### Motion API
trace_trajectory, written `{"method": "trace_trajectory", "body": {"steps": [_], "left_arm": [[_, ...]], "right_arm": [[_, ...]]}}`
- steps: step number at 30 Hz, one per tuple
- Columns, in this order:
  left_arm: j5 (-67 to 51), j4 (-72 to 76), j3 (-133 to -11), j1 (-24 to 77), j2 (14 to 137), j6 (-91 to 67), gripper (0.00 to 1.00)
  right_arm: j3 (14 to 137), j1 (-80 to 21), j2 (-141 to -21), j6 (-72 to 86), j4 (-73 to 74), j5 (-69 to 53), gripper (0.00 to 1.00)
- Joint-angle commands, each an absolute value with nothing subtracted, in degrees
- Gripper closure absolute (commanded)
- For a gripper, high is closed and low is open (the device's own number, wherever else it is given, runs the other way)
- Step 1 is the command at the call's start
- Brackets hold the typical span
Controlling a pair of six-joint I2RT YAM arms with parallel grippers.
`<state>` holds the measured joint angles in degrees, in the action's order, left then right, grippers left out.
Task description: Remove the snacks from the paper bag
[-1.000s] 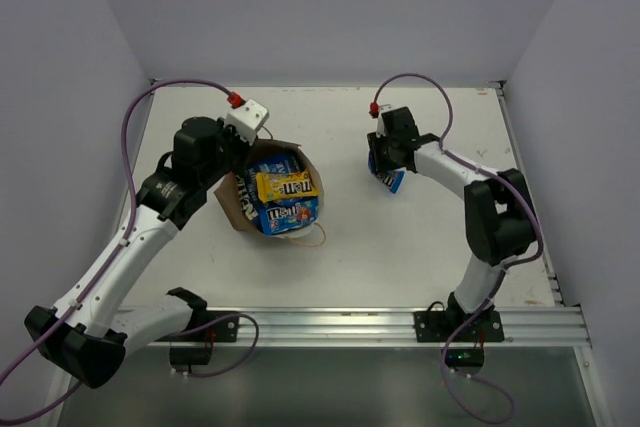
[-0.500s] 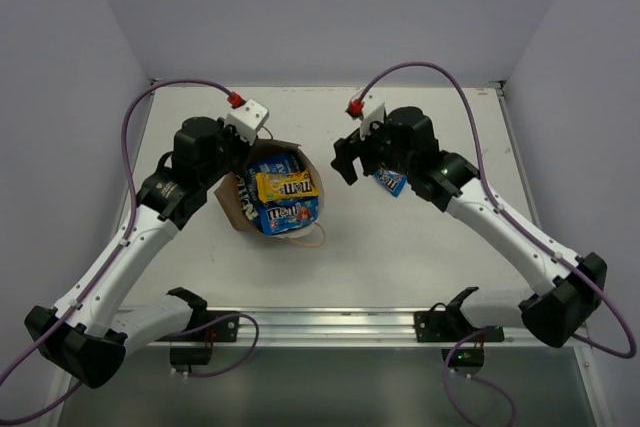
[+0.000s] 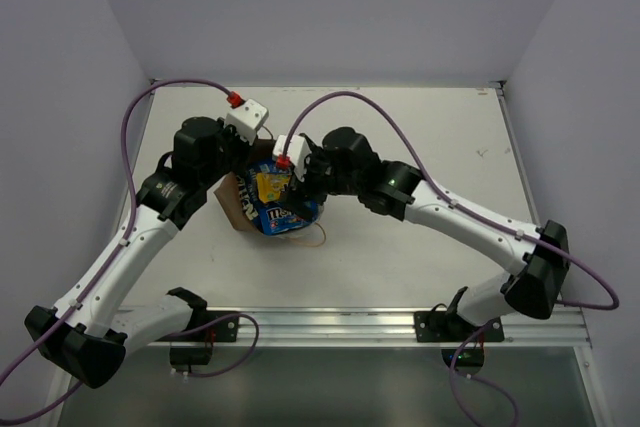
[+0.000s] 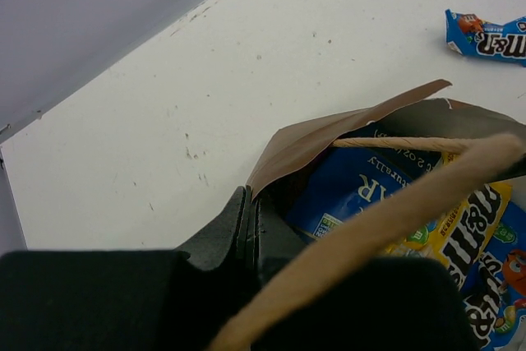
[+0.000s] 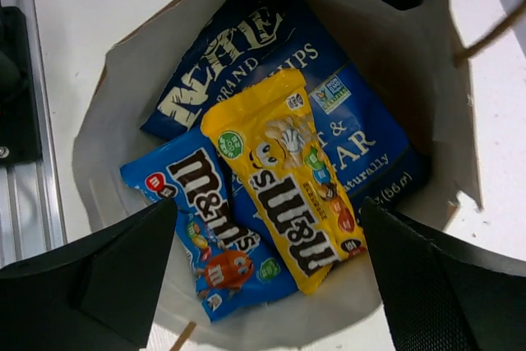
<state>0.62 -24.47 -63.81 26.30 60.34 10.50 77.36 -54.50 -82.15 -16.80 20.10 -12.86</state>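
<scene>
Directly below right claw (image 5: 275,281): yellow packet (image 5: 283,174).

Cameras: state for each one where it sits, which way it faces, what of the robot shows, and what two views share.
Top external: above and behind the robot, looking down on the table; the left arm and right arm show.
Left wrist: at the paper bag rim, facing across it; the left hand is shut on the edge.
Right wrist: above the bag, looking straight down; its open fingers flank the yellow pack.
Shared: both wrist views show that pack inside the bag.
</scene>
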Motion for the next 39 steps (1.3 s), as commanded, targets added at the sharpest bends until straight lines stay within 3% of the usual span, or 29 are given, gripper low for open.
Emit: {"method": "trace_trajectory", "body": {"steps": [1,9,12,15,16,19,23,32,39], "left_arm": [[-1.1,-17.8,-66.6,26.2,59.2,8.6,1.00],[-2.4,-18.2,-66.6,26.2,59.1,8.2,1.00],[-2.4,-18.5,-66.5,26.1,58.9,8.2,1.00],[-2.1,-18.6,-66.4,26.1,58.6,8.3,1.00],[-2.0,-18.7,-66.4,26.2,58.6,8.3,1.00],[-1.8,-18.6,-66.4,26.1,58.7,8.3,1.00],[-1.8,-18.8,-66.4,26.2,59.1,8.3,1.00],[-1.1,-18.4,-66.1,26.2,59.1,8.4,1.00],[-1.8,-17.9,-66.1,26.1,59.2,8.0,1.00]], "right_arm": [[81.3,-54.6,-85.8,-20.0,18.5,-14.2,0.04],[82.0,-54.6,-91.9,-22.1,14.4,-10.0,0.04],[81.5,-54.6,-92.8,-22.1,13.3,-9.5,0.10],[81.5,-54.6,-92.8,-22.0,14.0,-9.9,0.28],[81.4,-54.6,-92.6,-21.6,14.3,-10.0,0.41],[80.7,-54.7,-90.9,-21.4,14.5,-10.1,0.65],[80.2,-54.7,-88.1,-21.1,15.7,-10.0,0.83],[79.0,-54.6,-81.6,-19.9,18.6,-11.7,0.83],[78.6,-54.6,-87.0,-19.2,17.6,-11.6,0.83]]}}
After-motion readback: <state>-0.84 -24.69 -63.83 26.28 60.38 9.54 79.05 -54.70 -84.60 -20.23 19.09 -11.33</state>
